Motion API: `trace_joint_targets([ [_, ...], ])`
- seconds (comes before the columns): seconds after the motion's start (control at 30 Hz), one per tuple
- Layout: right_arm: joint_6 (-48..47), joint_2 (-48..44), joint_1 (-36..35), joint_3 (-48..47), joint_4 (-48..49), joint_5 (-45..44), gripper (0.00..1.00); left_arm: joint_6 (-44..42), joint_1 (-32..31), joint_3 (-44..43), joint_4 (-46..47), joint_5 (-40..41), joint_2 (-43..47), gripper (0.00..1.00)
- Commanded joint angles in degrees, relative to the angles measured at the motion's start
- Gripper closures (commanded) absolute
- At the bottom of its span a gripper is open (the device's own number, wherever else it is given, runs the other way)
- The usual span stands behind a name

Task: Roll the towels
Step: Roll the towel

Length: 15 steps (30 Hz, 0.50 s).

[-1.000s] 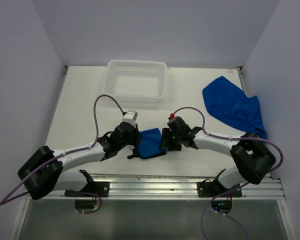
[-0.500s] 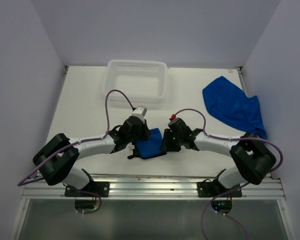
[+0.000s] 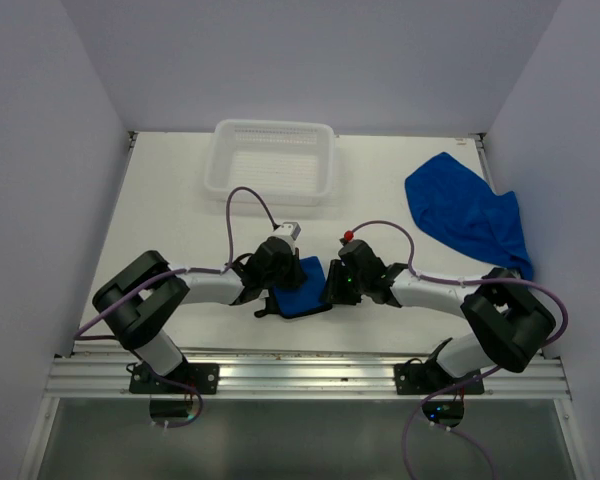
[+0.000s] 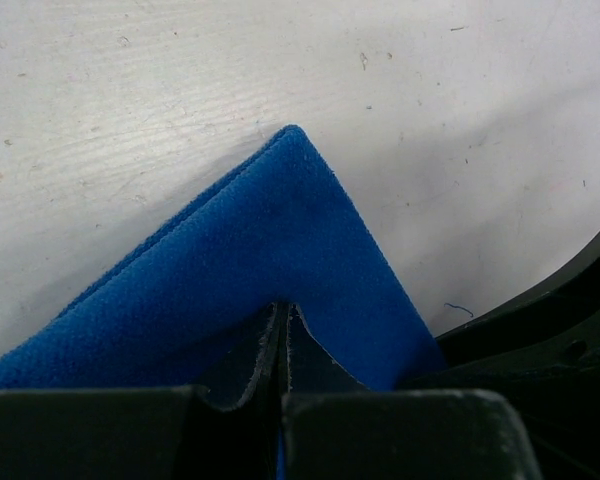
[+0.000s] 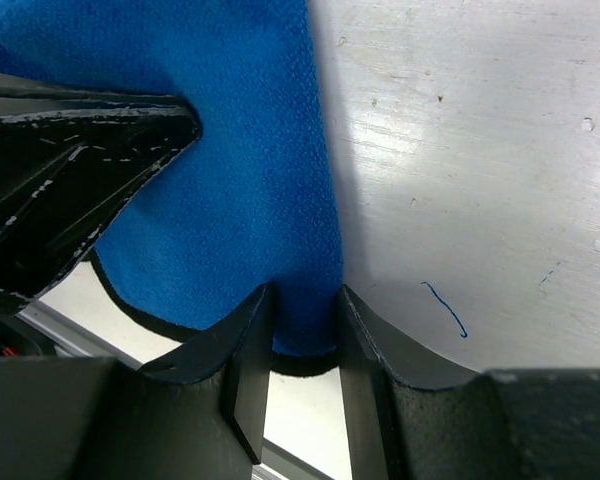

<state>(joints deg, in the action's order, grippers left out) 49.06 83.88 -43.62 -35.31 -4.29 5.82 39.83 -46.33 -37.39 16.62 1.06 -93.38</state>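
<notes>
a folded towel [image 3: 302, 287], royal blue and plain, lies on the white table [image 3: 170, 205] near its front edge, between the two arms, which reach in toward it from either side. the left gripper [image 4: 283, 312] is on the towel's left side with its two fingers pressed tight together; in the left wrist view a thin sliver of blue cloth shows between them, and a folded corner of the towel points away past the fingertips, flat on the table. the right gripper [image 5: 305, 300] is on the towel's right side, its fingers partly apart and closed on the towel's edge, the blue cloth filling the gap between them. in the right wrist view the other gripper's black body lies over the cloth on the far side. the second towel [image 3: 467, 217] lies loose and rumpled, unrolled, at the right of the table by the wall, well apart from both grippers. a white plastic basket [image 3: 275, 126] stands at the back of the table, left of centre.
</notes>
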Motion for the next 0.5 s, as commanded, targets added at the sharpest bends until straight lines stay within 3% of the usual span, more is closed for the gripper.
trace_joint_targets([
  [0.0, -0.54, 1.73, -0.68, 3.58, -4.05, -1.6, 0.65, -0.2, -0.34, -1.46, 2.98, -0.18, -1.01, 1.0],
  [0.33, -2.74, -0.64, -2.08, 4.03, -5.19, -2.92, 0.79, 0.33, -0.34, -1.46, 1.75, -0.36, -2.15, 1.0],
  [0.47, -5.72, -1.87, -6.21, 0.78, -10.89, -8.8, 0.79, 0.51, -0.34, -1.99, 1.14, -0.18, -1.02, 1.0],
])
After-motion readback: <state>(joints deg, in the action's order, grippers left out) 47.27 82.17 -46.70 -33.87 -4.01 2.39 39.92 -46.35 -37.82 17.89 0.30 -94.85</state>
